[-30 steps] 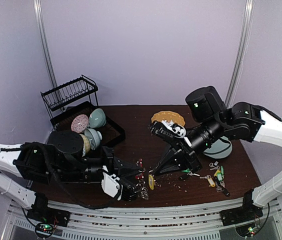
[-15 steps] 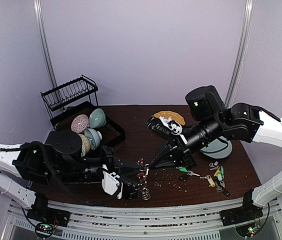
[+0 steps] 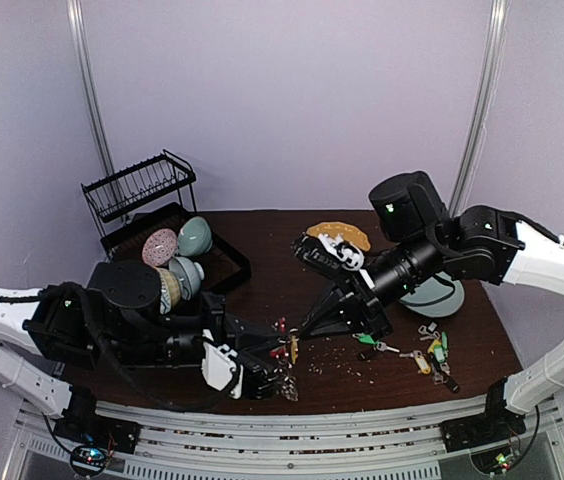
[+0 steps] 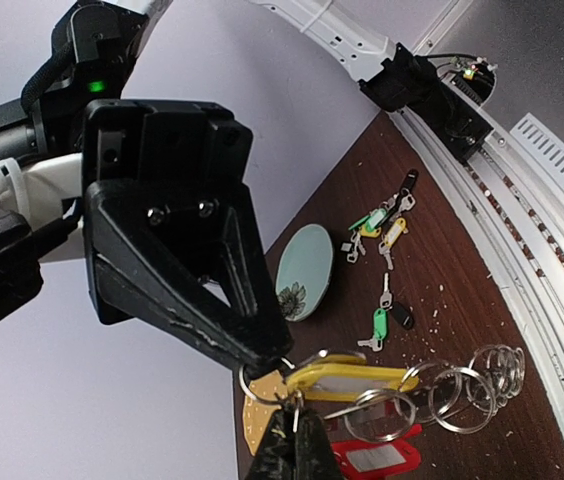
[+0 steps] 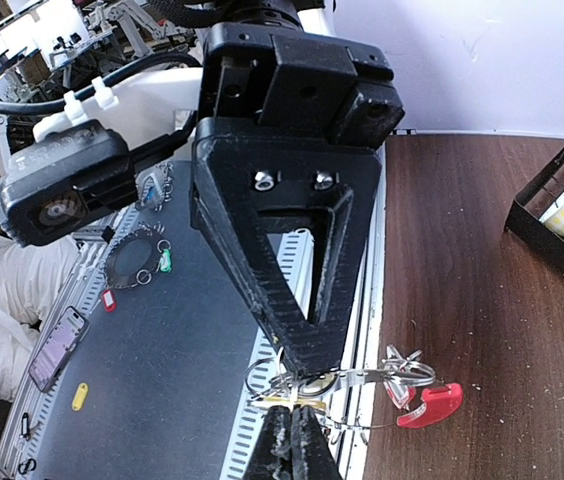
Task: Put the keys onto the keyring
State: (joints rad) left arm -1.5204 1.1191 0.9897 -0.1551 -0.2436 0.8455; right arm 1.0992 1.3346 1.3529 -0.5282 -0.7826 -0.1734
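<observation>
1. Right gripper [image 5: 290, 440], pinched on yellow key [image 4: 347, 380], is now raised from table [image 3: 272, 268] to keyring [image 4: 462, 385].
2. Keyring is clamped by left gripper [image 4: 295, 445], near front edge.
3. Other keys [image 3: 430, 352] are scattered beside plate [image 3: 442, 298].

Bright even light, soft shadows, wrist views distorted

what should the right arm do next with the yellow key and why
Probably ease the right gripper a touch toward the left gripper, threading the yellow-tagged key onto a loop of the keyring. Both grippers are shut, tips nearly meeting, and the key's tag lies against the loops, seemingly not yet hooked.
</observation>
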